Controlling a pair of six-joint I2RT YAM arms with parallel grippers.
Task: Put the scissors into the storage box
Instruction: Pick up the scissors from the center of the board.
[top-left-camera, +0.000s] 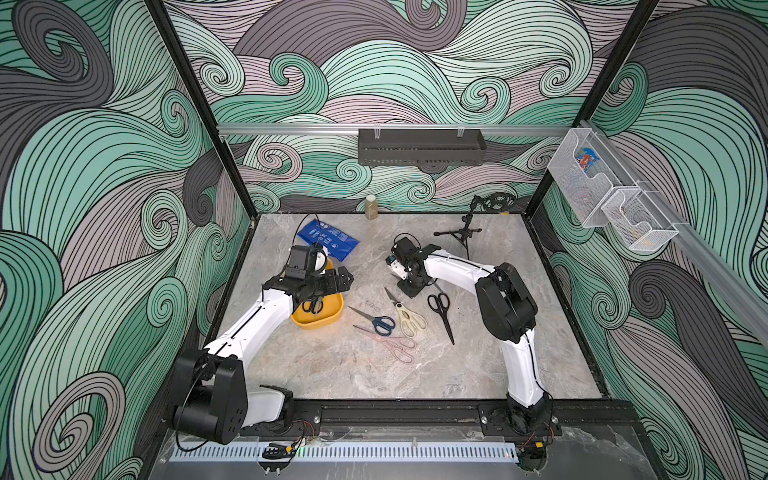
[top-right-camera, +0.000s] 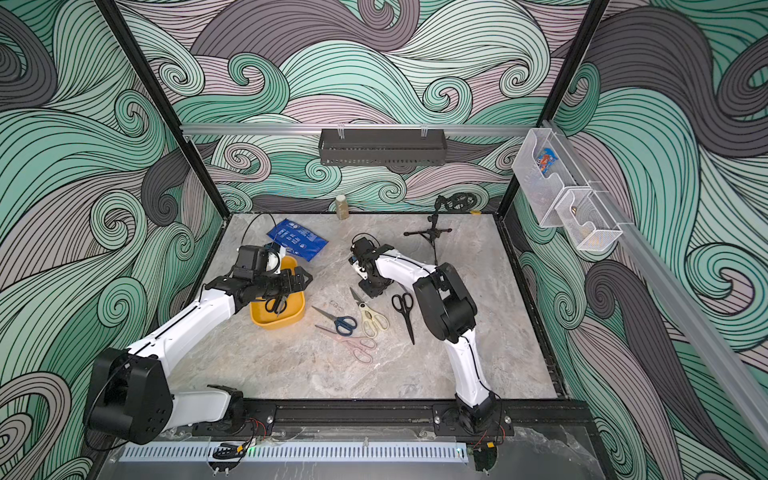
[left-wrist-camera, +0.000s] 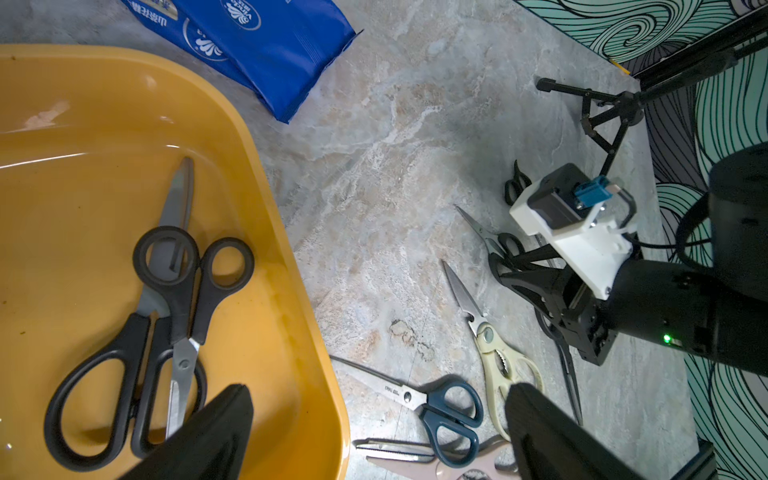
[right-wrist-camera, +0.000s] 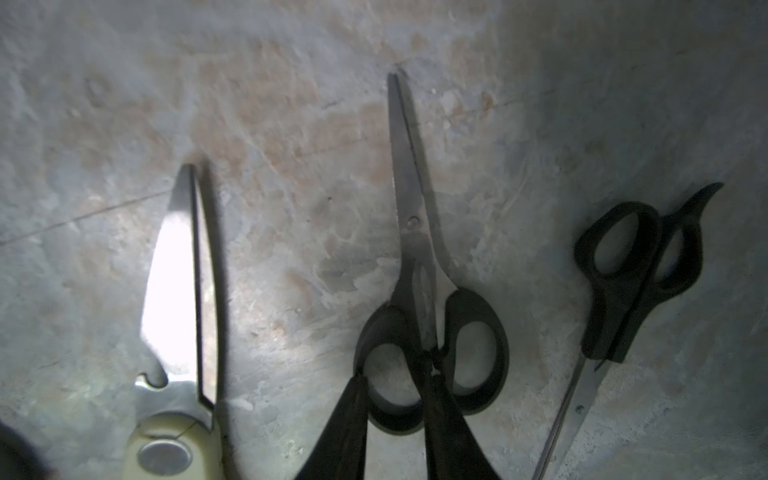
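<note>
The left arm (top-left-camera: 249, 324) reaches over the marble table (top-left-camera: 332, 374), its left gripper (left-wrist-camera: 378, 395) spread wide above the yellow storage box (top-left-camera: 320, 325), which holds two black-handled scissors (left-wrist-camera: 166, 316). Cream shears (top-left-camera: 411, 322), a blue-handled pair (top-left-camera: 382, 325) and a pink pair (top-left-camera: 399, 347) lie on the table beside it. The right gripper (right-wrist-camera: 395, 382) straddles one handle loop of a small black pair (right-wrist-camera: 415, 232); whether it grips the loop cannot be told.
</note>
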